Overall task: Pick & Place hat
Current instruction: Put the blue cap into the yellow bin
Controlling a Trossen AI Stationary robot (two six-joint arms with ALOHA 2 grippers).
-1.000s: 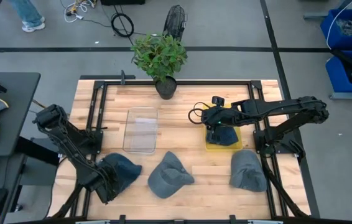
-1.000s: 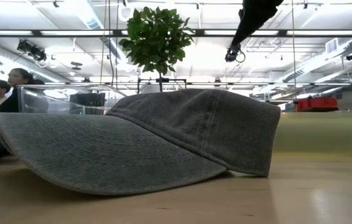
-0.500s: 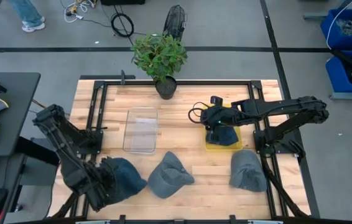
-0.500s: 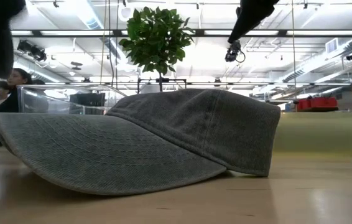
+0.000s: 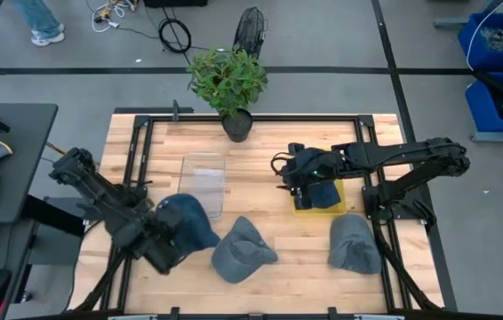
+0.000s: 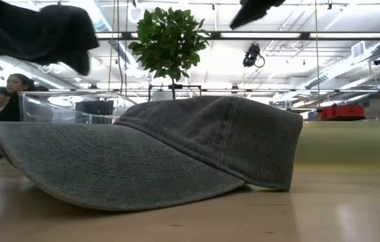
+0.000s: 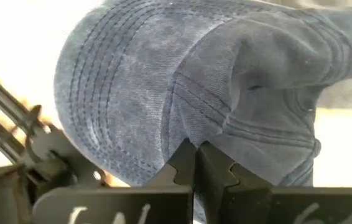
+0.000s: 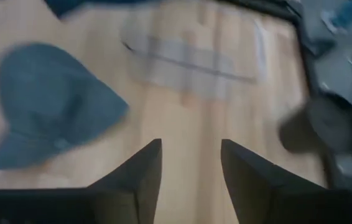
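My left gripper (image 5: 168,242) is shut on a dark blue denim cap (image 5: 187,220), held in the air over the table's near left part; the low view shows this cap (image 6: 35,30) well above the table. My right gripper (image 5: 290,172) is open and hovers at the left edge of a yellow tray (image 5: 331,207), in which another dark blue hat (image 5: 323,191) lies. A grey cap (image 5: 241,251) rests on the table at near centre, and a second grey cap (image 5: 354,242) at near right. My left gripper pinches the cap between its two shut fingers (image 7: 185,163), on the cloth (image 7: 194,134) where the stitched brim meets the crown. The fingers come slanting from the table's near left. The cap is lifted clear and slumps slack beyond the fingertips.
A clear plastic box (image 5: 203,185) stands left of centre, just beyond the held cap. A potted plant (image 5: 228,82) stands at the far edge. A black frame (image 5: 136,160) borders the table. People sit in the room behind (image 6: 17,91).
My left gripper has risen and moved toward the table's far right, to near the clear box, carrying the dark blue cap from the table top into the air. My right gripper has risen a little above the yellow tray and shifted slightly left.
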